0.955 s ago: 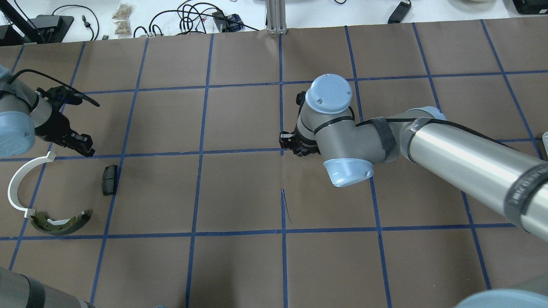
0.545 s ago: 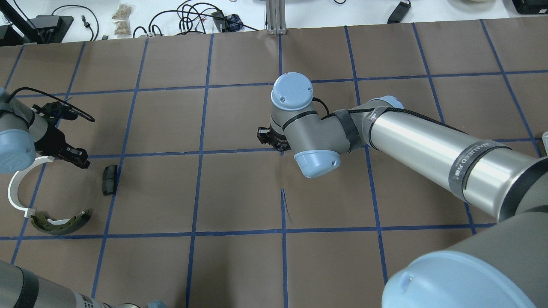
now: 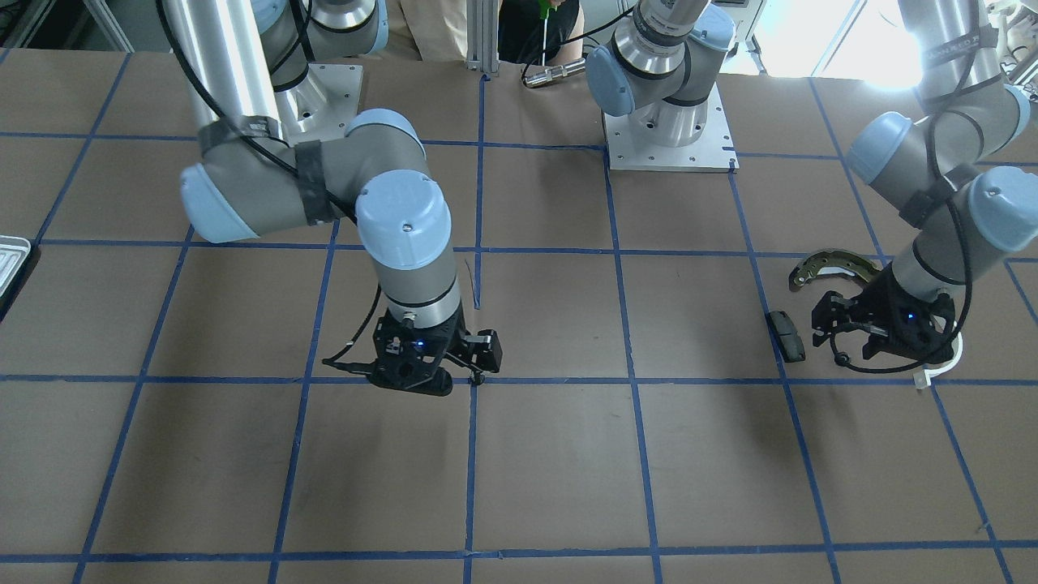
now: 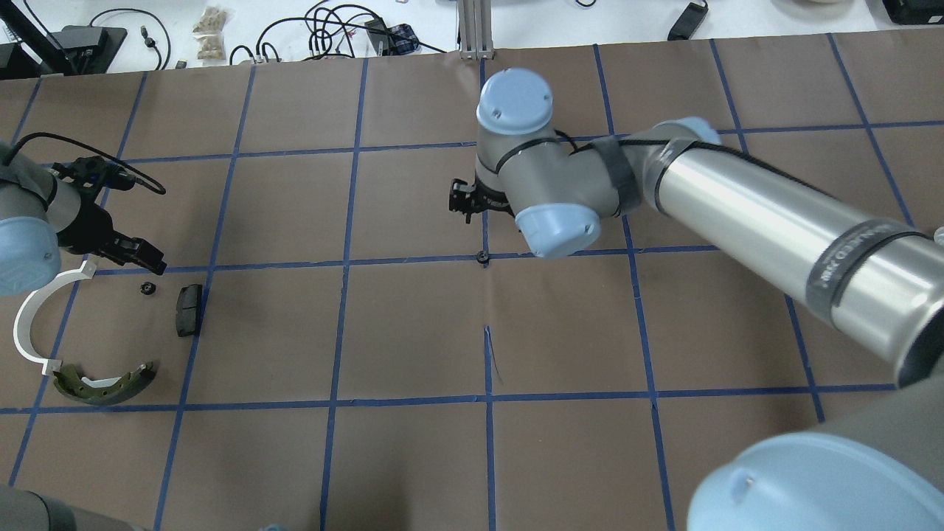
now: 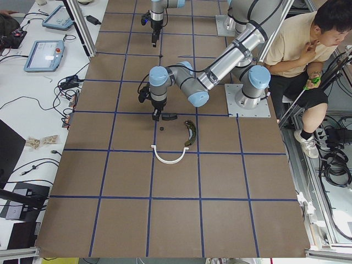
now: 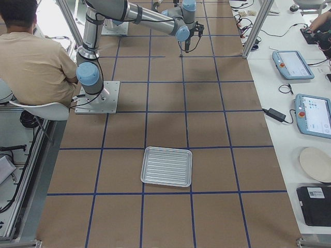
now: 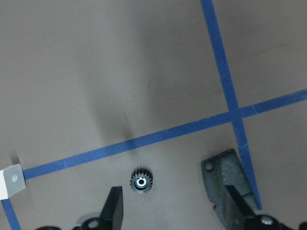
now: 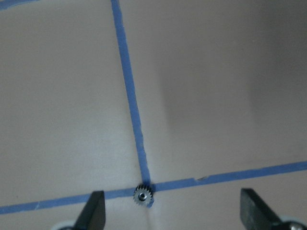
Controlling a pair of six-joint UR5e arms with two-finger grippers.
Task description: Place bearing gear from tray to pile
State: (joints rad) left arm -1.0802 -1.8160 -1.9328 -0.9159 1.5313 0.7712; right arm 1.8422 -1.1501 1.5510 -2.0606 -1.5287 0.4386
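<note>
A small black bearing gear [image 4: 147,288] lies on the paper by the pile, next to the black pad [image 4: 189,310]. In the left wrist view this gear [image 7: 142,181] sits between the fingers of my open left gripper [image 7: 175,205], which hangs just above it [image 4: 140,254]. The pile also holds the white half-ring [image 4: 33,324] and the brake shoe [image 4: 107,383]. A second gear [image 4: 483,257] lies on a tape crossing at mid-table. My right gripper [image 8: 175,211] is open above it [image 4: 461,200]. The tray [image 6: 166,166] stands far off on the right side.
Brown paper with a blue tape grid covers the table. Cables and small devices lie beyond the far edge [image 4: 346,33]. A seated person [image 5: 308,49] is behind the robot bases. The tray's corner shows at the front view's left edge [image 3: 12,255].
The right gripper, low at the tape crossing before, has pulled back and up; a gear now lies there. The left gripper has lifted off beside the pad, uncovering a gear.
</note>
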